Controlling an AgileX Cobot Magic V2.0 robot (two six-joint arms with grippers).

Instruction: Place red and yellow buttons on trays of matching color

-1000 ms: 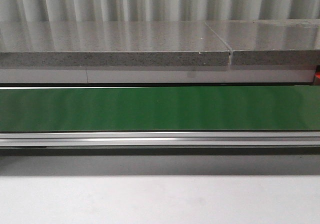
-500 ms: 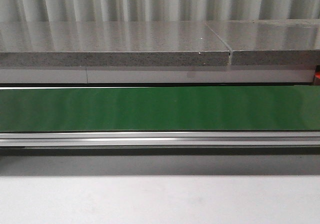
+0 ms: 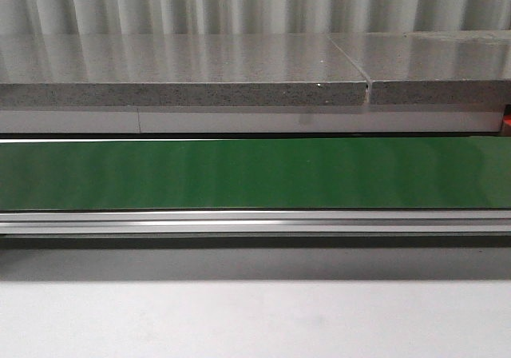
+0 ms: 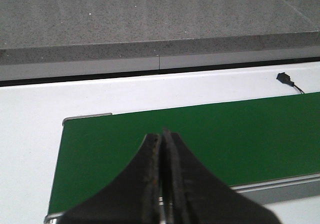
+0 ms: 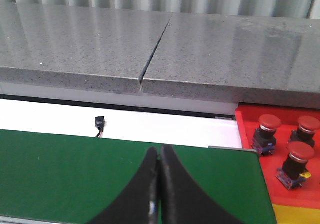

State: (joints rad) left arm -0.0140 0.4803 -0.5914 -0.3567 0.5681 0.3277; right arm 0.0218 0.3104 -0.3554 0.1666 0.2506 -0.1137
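In the right wrist view a red tray [image 5: 250,149] holds three red buttons: one [image 5: 266,130] nearest the belt, one [image 5: 306,129] beyond it and one [image 5: 298,162] closer. A yellow strip, the edge of a yellow tray [image 5: 297,215], shows below the red tray. No yellow button is in view. My right gripper [image 5: 160,151] is shut with nothing in it, above the green belt [image 5: 60,174] beside the red tray. My left gripper [image 4: 162,135] is shut and empty over the belt's other end [image 4: 240,134]. The front view shows only the bare belt [image 3: 255,174].
A grey speckled stone ledge [image 3: 184,74] runs behind the belt, with a seam [image 5: 152,46] in it. A small black connector [image 5: 100,121], [image 4: 285,77] lies on the white surface behind the belt. An aluminium rail [image 3: 255,222] edges the belt's near side.
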